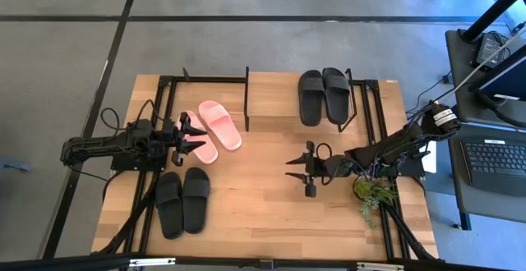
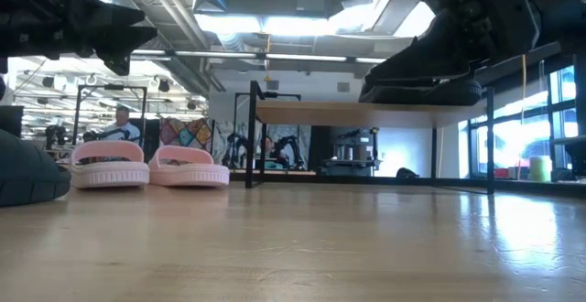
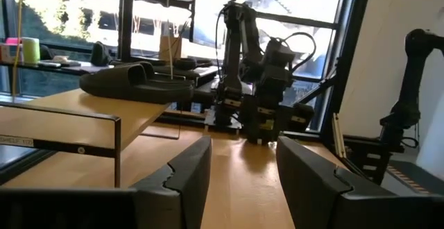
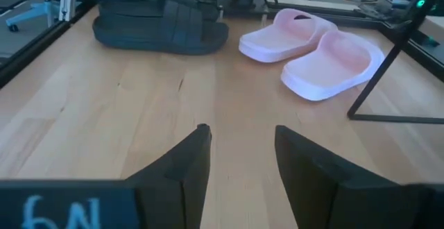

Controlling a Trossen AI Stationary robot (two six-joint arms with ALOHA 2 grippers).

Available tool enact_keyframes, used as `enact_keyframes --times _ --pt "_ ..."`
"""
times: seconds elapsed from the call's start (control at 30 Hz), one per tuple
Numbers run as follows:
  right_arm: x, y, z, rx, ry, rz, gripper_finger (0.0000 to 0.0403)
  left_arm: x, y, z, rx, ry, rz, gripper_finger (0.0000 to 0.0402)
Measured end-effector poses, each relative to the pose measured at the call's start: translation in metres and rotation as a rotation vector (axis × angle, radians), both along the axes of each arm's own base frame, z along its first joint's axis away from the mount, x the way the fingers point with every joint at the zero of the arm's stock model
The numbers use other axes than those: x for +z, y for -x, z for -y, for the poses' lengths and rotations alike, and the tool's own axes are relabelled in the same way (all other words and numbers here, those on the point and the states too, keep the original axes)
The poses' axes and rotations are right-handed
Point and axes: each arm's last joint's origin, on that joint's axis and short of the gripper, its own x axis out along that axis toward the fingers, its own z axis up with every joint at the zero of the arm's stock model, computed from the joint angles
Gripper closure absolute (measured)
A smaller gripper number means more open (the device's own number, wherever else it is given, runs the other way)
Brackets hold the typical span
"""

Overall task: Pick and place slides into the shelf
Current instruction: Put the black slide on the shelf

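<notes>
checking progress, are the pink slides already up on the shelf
No, the pink slides lie on the table left of the shelf; only a black pair sits on its board.

You're seeing a small green plant sitting by the table's right edge — a laptop lying beyond.

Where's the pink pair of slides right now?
In the high view the pink rubbery slides lie side by side on the wooden tabletop, left of the low wooden shelf, just past the left claw, with a black pair nearer the front edge.
</notes>
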Motion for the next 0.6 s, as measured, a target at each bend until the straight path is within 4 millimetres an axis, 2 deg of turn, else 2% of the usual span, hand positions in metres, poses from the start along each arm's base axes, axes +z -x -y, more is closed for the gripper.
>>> enact_keyframes --times 0.27,0.43,0.6 --pt "0.0 0.0 0.0 0.0 0.001 -0.002 0.0241 0.001 0.0 0.0 -0.007 0.024 0.009 0.0246" --pt "0.0 0.0 0.0 -0.001 0.001 -0.003 0.0241 0.007 0.001 0.005 -0.13 -0.002 0.011 0.0246" --pt "0.0 -0.002 0.006 -0.024 0.002 -0.003 0.0241 0.015 -0.003 0.011 -0.156 -0.063 -0.022 0.0246"
